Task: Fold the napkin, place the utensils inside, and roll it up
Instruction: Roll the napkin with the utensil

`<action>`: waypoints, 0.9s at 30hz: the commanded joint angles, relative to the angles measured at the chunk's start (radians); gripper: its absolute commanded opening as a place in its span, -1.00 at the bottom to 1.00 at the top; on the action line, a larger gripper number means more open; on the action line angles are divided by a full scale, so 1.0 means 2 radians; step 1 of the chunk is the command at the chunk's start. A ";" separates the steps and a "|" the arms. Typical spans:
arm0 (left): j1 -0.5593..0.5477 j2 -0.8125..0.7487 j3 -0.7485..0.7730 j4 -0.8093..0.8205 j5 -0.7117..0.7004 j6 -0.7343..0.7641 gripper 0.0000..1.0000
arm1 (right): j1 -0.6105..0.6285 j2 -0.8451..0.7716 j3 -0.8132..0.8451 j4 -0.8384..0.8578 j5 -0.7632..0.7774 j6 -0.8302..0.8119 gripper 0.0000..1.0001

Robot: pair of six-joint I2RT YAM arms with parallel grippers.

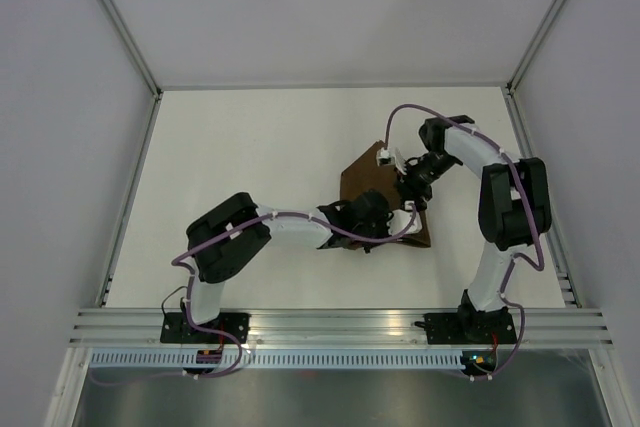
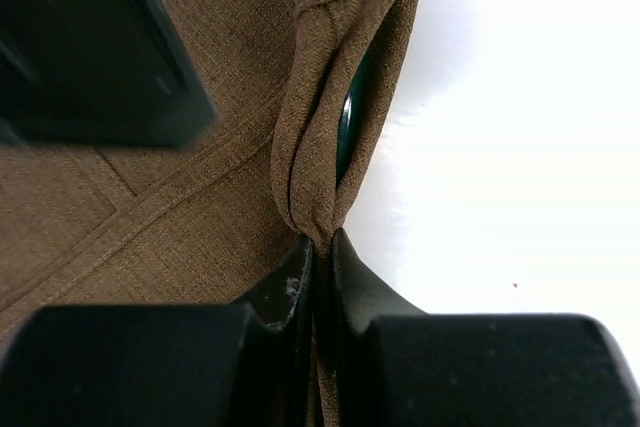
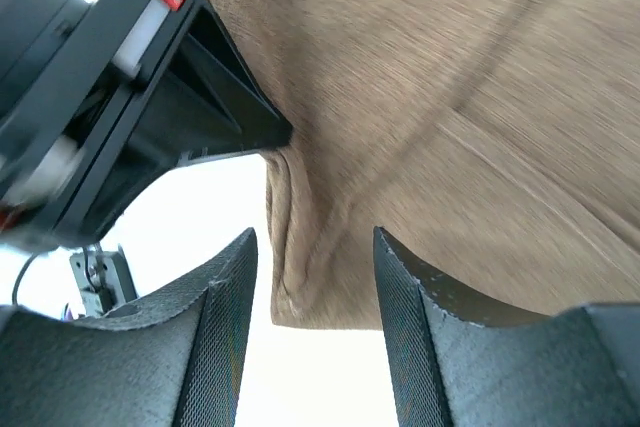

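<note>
Left gripper (image 2: 322,252) clamped napkin (image 2: 180,197) fold, green knife (image 2: 347,127) handle peeked from inside; right gripper (image 3: 314,247) jaws stood apart over napkin edge.

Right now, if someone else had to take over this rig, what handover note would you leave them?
Left gripper: jaws shut on the napkin at its folded edge.
Right gripper: jaws open, either side of the napkin's end, gripping nothing.
Utensil: inside the fold, only its dark green handle showing.
Done: napkin folded, utensil placed inside.
Left: rolling looks barely begun; finish the roll.
</note>
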 commanded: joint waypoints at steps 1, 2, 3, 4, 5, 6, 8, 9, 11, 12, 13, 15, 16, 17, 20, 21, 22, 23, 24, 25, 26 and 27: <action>0.021 0.010 0.021 -0.086 0.080 -0.056 -0.95 | -0.028 -0.041 0.012 0.017 -0.054 0.000 0.12; 0.034 0.012 0.030 -0.096 0.103 -0.061 -0.95 | -0.044 -0.047 0.009 0.021 -0.063 0.000 0.13; 0.040 0.013 0.032 -0.104 0.115 -0.072 -0.95 | -0.051 -0.053 0.006 0.026 -0.067 0.001 0.13; 0.045 0.014 0.034 -0.106 0.128 -0.079 -0.95 | -0.059 -0.067 -0.003 0.040 -0.069 0.002 0.13; 0.051 0.014 0.040 -0.110 0.154 -0.084 -0.95 | -0.067 -0.074 -0.009 0.048 -0.074 0.001 0.13; 0.063 0.021 0.044 -0.122 0.167 -0.093 -0.95 | -0.079 -0.096 -0.018 0.066 -0.076 -0.001 0.13; 0.073 0.027 0.057 -0.133 0.202 -0.099 -0.95 | -0.087 -0.124 -0.060 0.097 -0.080 0.003 0.14; 0.082 0.032 0.062 -0.142 0.214 -0.102 -0.95 | -0.089 -0.140 -0.078 0.113 -0.077 0.004 0.15; 0.094 0.050 0.084 -0.171 0.245 -0.104 -0.95 | -0.089 -0.197 -0.140 0.171 -0.073 0.011 0.18; 0.099 0.057 0.089 -0.178 0.257 -0.107 -0.95 | -0.089 -0.239 -0.162 0.212 -0.067 0.015 0.20; 0.102 0.069 0.095 -0.188 0.266 -0.109 -0.95 | -0.088 -0.259 -0.202 0.231 -0.060 0.019 0.24; 0.116 0.083 0.112 -0.199 0.298 -0.118 -0.95 | -0.076 -0.316 -0.261 0.296 -0.029 0.032 0.27; 0.121 0.097 0.119 -0.211 0.312 -0.121 -0.95 | -0.068 -0.334 -0.279 0.318 -0.015 0.039 0.33; 0.130 0.105 0.131 -0.214 0.331 -0.127 -0.95 | -0.047 -0.349 -0.297 0.338 -0.002 0.051 0.35; 0.143 0.127 0.151 -0.225 0.360 -0.139 -0.95 | 0.007 -0.390 -0.350 0.398 0.050 0.063 0.40; 0.146 0.132 0.157 -0.229 0.365 -0.140 -0.95 | 0.024 -0.399 -0.370 0.417 0.065 0.066 0.41; 0.147 0.137 0.167 -0.231 0.378 -0.143 -0.95 | 0.038 -0.402 -0.378 0.429 0.086 0.069 0.44; 0.150 0.145 0.171 -0.234 0.381 -0.147 -0.95 | 0.063 -0.401 -0.386 0.440 0.098 0.072 0.45; 0.151 0.149 0.176 -0.238 0.384 -0.147 -0.95 | 0.076 -0.397 -0.397 0.460 0.107 0.076 0.45; 0.153 0.154 0.186 -0.242 0.395 -0.149 -0.95 | 0.087 -0.393 -0.400 0.468 0.116 0.077 0.46; 0.155 0.158 0.191 -0.244 0.400 -0.150 -0.95 | 0.103 -0.388 -0.403 0.474 0.129 0.077 0.47; 0.156 0.166 0.196 -0.248 0.402 -0.153 -0.95 | 0.111 -0.377 -0.407 0.486 0.136 0.079 0.47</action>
